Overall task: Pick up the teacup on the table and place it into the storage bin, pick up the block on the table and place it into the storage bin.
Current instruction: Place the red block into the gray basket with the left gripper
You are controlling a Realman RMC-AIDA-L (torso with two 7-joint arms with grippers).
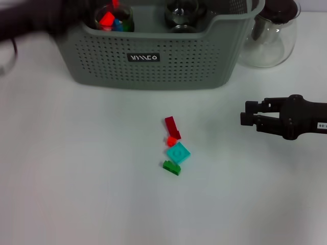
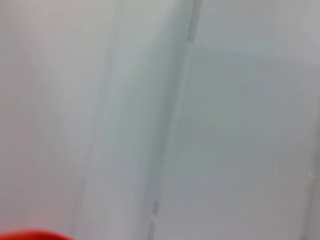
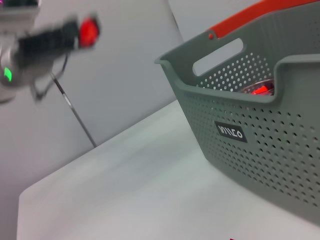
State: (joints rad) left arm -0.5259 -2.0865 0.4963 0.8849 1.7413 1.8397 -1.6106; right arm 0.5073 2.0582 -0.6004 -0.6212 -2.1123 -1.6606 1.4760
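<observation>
The white table [image 1: 76, 178] fills the head view, and at its far edge sits the bin [image 1: 153, 64], grey-green with perforated walls and a black label facing the robot. Inside it, on the robot's left, a teacup [image 1: 113, 19] stands upright with red and blue pieces in it; a second glass vessel [image 1: 181, 16] sits near the bin's middle. Just beside the bin's right end, outside it, a clear teapot [image 1: 271, 35] with a dark lid rests on the table. The left arm [image 1: 30, 20] is a dark blur over the bin's left corner, close to the teacup, and its gripper is clenched, most likely on something; its wrist view shows only pale blurred surfaces and a sliver of red at one edge. The right gripper [image 1: 248, 119] hovers low over the table on the right, well apart from the bin, pointing toward the centre, its jaws released with nothing between them. Its wrist view catches the bin's labelled wall and cut-out handle. At the table's centre, near the bin but outside it, lies a small line of blocks: a dark red block [image 1: 172, 126], an orange-red block [image 1: 171, 141] touching it, a teal block [image 1: 178, 152], and a green block [image 1: 171, 167] nearest the robot.
</observation>
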